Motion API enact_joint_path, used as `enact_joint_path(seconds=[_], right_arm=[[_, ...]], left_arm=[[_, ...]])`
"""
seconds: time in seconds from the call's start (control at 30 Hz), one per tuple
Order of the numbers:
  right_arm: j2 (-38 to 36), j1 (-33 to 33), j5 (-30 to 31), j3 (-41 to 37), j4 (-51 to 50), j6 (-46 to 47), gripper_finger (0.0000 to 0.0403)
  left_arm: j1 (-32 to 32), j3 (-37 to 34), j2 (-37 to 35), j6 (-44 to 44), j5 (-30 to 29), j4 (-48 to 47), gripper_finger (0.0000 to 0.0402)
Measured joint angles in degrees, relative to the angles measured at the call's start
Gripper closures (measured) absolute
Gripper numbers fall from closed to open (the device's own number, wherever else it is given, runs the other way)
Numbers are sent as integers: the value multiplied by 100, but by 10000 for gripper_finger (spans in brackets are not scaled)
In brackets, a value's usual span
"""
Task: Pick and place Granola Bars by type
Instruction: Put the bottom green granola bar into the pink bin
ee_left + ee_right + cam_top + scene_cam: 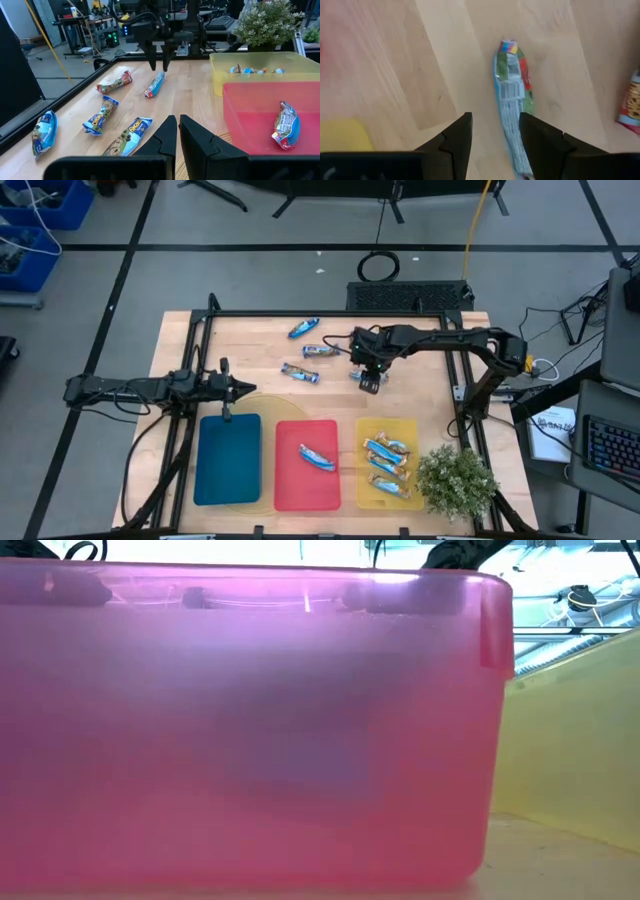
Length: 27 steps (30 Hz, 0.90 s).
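Right end effector (369, 383) hangs over the middle of the wooden desk (260, 350), on the far side of the trays. Its two dark fingers (455, 140) are apart and hold nothing. A shiny blue granola bar with green and red on its wrapper (512, 95) lies flat on the wood right by them. One end of the bar sits in the gap, close to one finger; the rest sticks out ahead.

Left end effector (243, 389) waits at the left side of the desk, just past the far edge of the flat blue plastic tray (227, 458). Its fingers (162, 140) are pressed together and empty.

More shiny blue bars (300, 372) lie loose on the far part of the desk, some with brown parts and some with red. One blue and silver bar (317, 457) lies in the red plastic tray (306, 488). A few blue and orange bars (387, 448) lie in the yellow plastic tray (362, 495). A small green plant (456, 479) stands to the right of the yellow tray.
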Motion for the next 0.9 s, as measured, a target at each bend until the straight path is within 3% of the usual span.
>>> enact_joint_path(seconds=[0.77,0.9], right_arm=[[1,-334,-17,-757,449,3,245],[1,-338,-398,-939,513,176,246]], left_arm=[[-2,0,0,2,0,0,371],[0,0,-1,2,0,0,371]])
